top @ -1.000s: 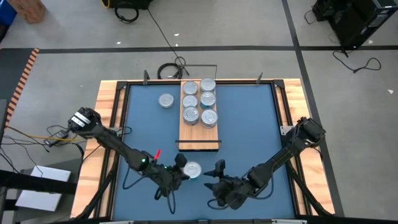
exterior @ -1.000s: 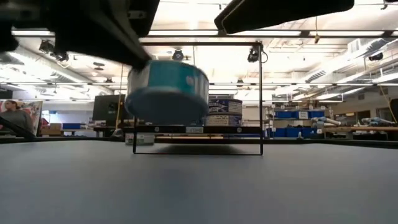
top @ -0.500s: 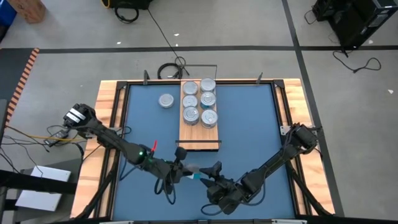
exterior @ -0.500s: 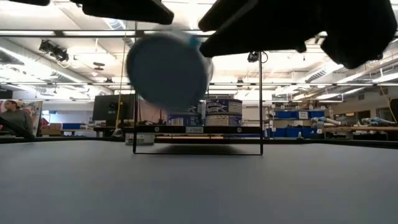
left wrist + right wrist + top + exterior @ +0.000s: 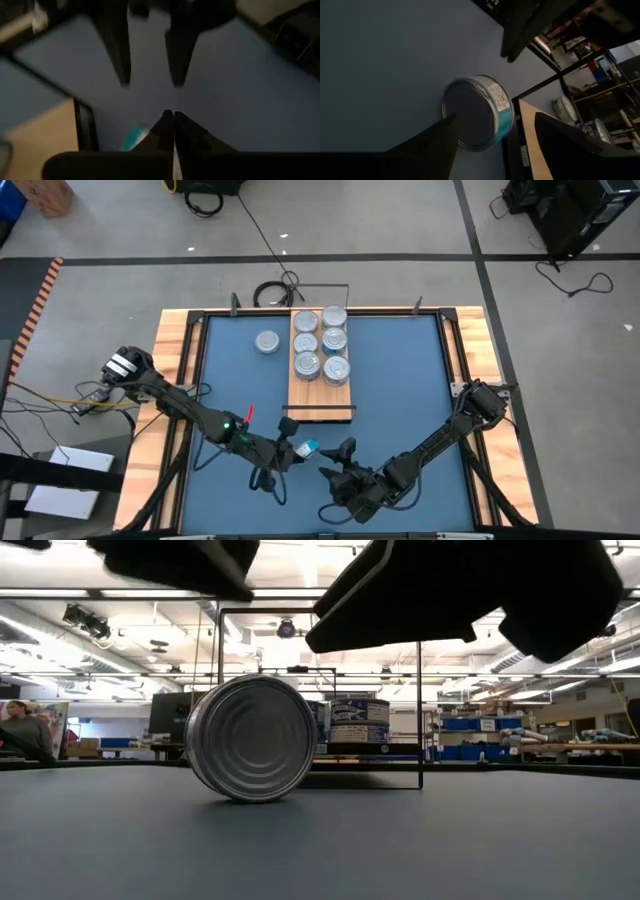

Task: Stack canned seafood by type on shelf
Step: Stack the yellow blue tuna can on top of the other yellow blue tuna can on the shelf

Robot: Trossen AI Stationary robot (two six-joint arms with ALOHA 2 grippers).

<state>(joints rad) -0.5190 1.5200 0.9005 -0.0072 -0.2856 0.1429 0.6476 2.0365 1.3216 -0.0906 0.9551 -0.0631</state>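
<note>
Left end effector (image 5: 283, 459) is low over the near part of the blue desk (image 5: 400, 380), just short of the near end of the shelf (image 5: 320, 402); its fingers (image 5: 170, 131) are pressed together with nothing between them. A teal-sided tin (image 5: 306, 448) is on the desk just to its right, lying on its edge rather than flat; the low view shows its ribbed silver face (image 5: 252, 738) square to the camera with the rim touching the desk. It sits between the two end effectors, just in front of the shelf's black end frame, and neither one has hold of it. In the right wrist view the same tin (image 5: 478, 112) shows a band of small print on its teal side, too fine to read. Right end effector (image 5: 334, 461) is just right of the tin, fingers spread wide, empty; the tin lies out past its fingertips, close but I can't tell if they touch. On the shelf, six tins (image 5: 322, 352) stand silver top up in two rows toward the far end; the low view catches dark label bands with white print on those stacks (image 5: 352, 720), not legible. One more tin (image 5: 266, 341) stands alone on the desk left of the shelf, near the far edge. A small white sticker on the shelf's end shows in the right wrist view (image 5: 524, 155), its text unreadable.
</note>
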